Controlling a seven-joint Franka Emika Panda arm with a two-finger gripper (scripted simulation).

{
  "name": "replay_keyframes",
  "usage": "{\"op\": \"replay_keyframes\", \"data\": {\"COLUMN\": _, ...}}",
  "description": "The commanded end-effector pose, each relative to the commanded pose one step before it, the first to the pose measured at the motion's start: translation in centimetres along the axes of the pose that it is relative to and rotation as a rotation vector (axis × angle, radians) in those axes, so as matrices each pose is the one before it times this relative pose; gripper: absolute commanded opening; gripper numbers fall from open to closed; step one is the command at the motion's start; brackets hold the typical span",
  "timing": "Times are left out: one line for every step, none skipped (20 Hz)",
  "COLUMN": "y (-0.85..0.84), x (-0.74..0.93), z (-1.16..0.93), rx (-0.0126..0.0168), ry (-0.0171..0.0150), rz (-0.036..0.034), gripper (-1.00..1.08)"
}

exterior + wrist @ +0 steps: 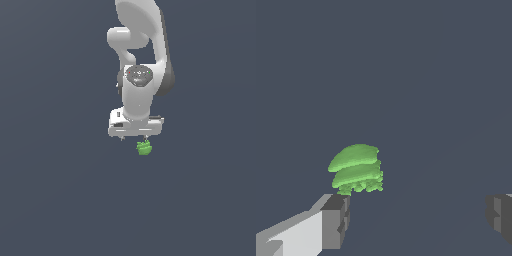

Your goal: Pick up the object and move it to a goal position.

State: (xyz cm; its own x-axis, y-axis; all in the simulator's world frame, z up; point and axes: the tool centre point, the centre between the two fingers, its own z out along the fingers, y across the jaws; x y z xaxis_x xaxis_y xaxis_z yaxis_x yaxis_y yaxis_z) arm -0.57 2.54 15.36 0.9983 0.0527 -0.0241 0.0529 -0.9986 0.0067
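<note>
One fault stands out: the object point(357, 169) is not centred in the grasp. In the wrist view, reading left to right, one grey fingertip point(336, 220) sits just beside the object's lower edge, then comes a wide bare gap, then the other fingertip point(501, 216) well apart at the frame's far side. The jaws stand wide apart and clamp nothing.

Risk, as judged from this: if the jaws close from here, the near pad meets the object first and may push it sideways across the tabletop point(60, 200) rather than pinch it — or the pad may catch only its edge and the object may roll or squirt out. A descent without correction could also bring that pad down onto the object itself. Whether the pad touches the object already cannot be told.

In the exterior view the white gripper point(134, 137) hangs directly over the object point(144, 147), which lies just under the finger on the exterior view's right.

Condition of the object: bright green, small against the gripper, lumpy, built of stacked rounded lobes with a rough, crumbled underside — an uneven surface that offers poor flat contact. No goal marker is visible.
</note>
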Motion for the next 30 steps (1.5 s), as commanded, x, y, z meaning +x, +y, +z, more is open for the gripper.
{"op": "replay_keyframes", "data": {"y": 0.001, "x": 0.0, "z": 0.0, "rx": 0.0, "ry": 0.0, "rz": 0.0, "gripper": 1.0}}
{"op": "replay_keyframes", "data": {"y": 0.07, "x": -0.013, "z": 0.021, "rx": -0.00066, "ry": -0.00063, "rz": 0.00078, "gripper": 1.0}}
{"op": "replay_keyframes", "data": {"y": 0.216, "x": -0.036, "z": 0.071, "rx": -0.00203, "ry": -0.002, "rz": 0.00249, "gripper": 1.0}}
{"op": "replay_keyframes", "data": {"y": 0.353, "x": -0.061, "z": 0.115, "rx": -0.00328, "ry": -0.00325, "rz": 0.00404, "gripper": 1.0}}
{"op": "replay_keyframes", "data": {"y": 0.489, "x": -0.086, "z": 0.159, "rx": -0.00454, "ry": -0.00452, "rz": 0.00561, "gripper": 1.0}}
{"op": "replay_keyframes", "data": {"y": 0.621, "x": -0.11, "z": 0.204, "rx": -0.00577, "ry": -0.00578, "rz": 0.00715, "gripper": 1.0}}
{"op": "replay_keyframes", "data": {"y": 0.607, "x": -0.109, "z": 0.201, "rx": -0.00564, "ry": -0.00569, "rz": 0.00702, "gripper": 1.0}}
{"op": "replay_keyframes", "data": {"y": 0.462, "x": -0.083, "z": 0.154, "rx": -0.00428, "ry": -0.00436, "rz": 0.00538, "gripper": 1.0}}
{"op": "replay_keyframes", "data": {"y": 0.315, "x": -0.056, "z": 0.104, "rx": -0.00291, "ry": -0.00298, "rz": 0.0037, "gripper": 1.0}}
{"op": "replay_keyframes", "data": {"y": 0.17, "x": -0.03, "z": 0.055, "rx": -0.00155, "ry": -0.0016, "rz": 0.00202, "gripper": 1.0}}
{"op": "replay_keyframes", "data": {"y": 0.009, "x": -0.007, "z": -0.007, "rx": 0.0, "ry": 0.0, "rz": 0.0, "gripper": 1.0}}
{"op": "replay_keyframes", "data": {"y": -0.098, "x": 0.024, "z": -0.023, "rx": 0.00081, "ry": 0.00083, "rz": -0.00101, "gripper": 1.0}}
{"op": "replay_keyframes", "data": {"y": -0.104, "x": 0.014, "z": -0.012, "rx": 0.0008, "ry": 0.00092, "rz": -0.00168, "gripper": 1.0}}
{"op": "replay_keyframes", "data": {"y": -0.085, "x": 0.002, "z": 0.062, "rx": 0.00013, "ry": 0.00049, "rz": -0.00263, "gripper": 1.0}}
{"op": "replay_keyframes", "data": {"y": -0.133, "x": 0.001, "z": 0.102, "rx": 0.00021, "ry": 0.00079, "rz": -0.00423, "gripper": 1.0}}
{"op": "replay_keyframes", "data": {"y": -0.202, "x": 0.004, "z": 0.136, "rx": 0.00044, "ry": 0.00124, "rz": -0.00607, "gripper": 1.0}}
{"op": "replay_keyframes", "data": {"y": -0.27, "x": 0.007, "z": 0.168, "rx": 0.00068, "ry": 0.0017, "rz": -0.00787, "gripper": 1.0}}
{"op": "replay_keyframes", "data": {"y": -0.336, "x": 0.01, "z": 0.201, "rx": 0.00091, "ry": 0.00214, "rz": -0.00966, "gripper": 1.0}}
{"op": "replay_keyframes", "data": {"y": -0.4, "x": 0.012, "z": 0.235, "rx": 0.00114, "ry": 0.00255, "rz": -0.0114, "gripper": 1.0}}
{"op": "replay_keyframes", "data": {"y": -0.46, "x": 0.014, "z": 0.27, "rx": 0.00136, "ry": 0.00295, "rz": -0.01308, "gripper": 1.0}}
{"op": "replay_keyframes", "data": {"y": -0.519, "x": 0.015, "z": 0.304, "rx": 0.00157, "ry": 0.00332, "rz": -0.01476, "gripper": 1.0}}
{"op": "replay_keyframes", "data": {"y": -0.578, "x": 0.016, "z": 0.341, "rx": 0.00179, "ry": 0.00369, "rz": -0.01648, "gripper": 1.0}}
{"op": "replay_keyframes", "data": {"y": -0.638, "x": 0.017, "z": 0.377, "rx": 0.00203, "ry": 0.00407, "rz": -0.01817, "gripper": 1.0}}
{"op": "replay_keyframes", "data": {"y": -0.701, "x": 0.018, "z": 0.41, "rx": 0.00233, "ry": 0.00449, "rz": -0.01989, "gripper": 1.0}}
{"op": "replay_keyframes", "data": {"y": -0.726, "x": 0.019, "z": 0.421, "rx": 0.00252, "ry": 0.00467, "rz": -0.02048, "gripper": 1.0}}
{"op": "replay_keyframes", "data": {"y": -0.667, "x": 0.018, "z": 0.384, "rx": 0.0024, "ry": 0.0043, "rz": -0.01876, "gripper": 1.0}}
{"op": "replay_keyframes", "data": {"y": -0.605, "x": 0.017, "z": 0.346, "rx": 0.00225, "ry": 0.00391, "rz": -0.01696, "gripper": 1.0}}
{"op": "replay_keyframes", "data": {"y": -0.542, "x": 0.016, "z": 0.309, "rx": 0.00207, "ry": 0.00351, "rz": -0.01515, "gripper": 1.0}}
{"op": "replay_keyframes", "data": {"y": -0.478, "x": 0.015, "z": 0.272, "rx": 0.00187, "ry": 0.00311, "rz": -0.01334, "gripper": 1.0}}
{"op": "replay_keyframes", "data": {"y": -0.415, "x": 0.013, "z": 0.235, "rx": 0.00166, "ry": 0.00271, "rz": -0.01155, "gripper": 1.0}}
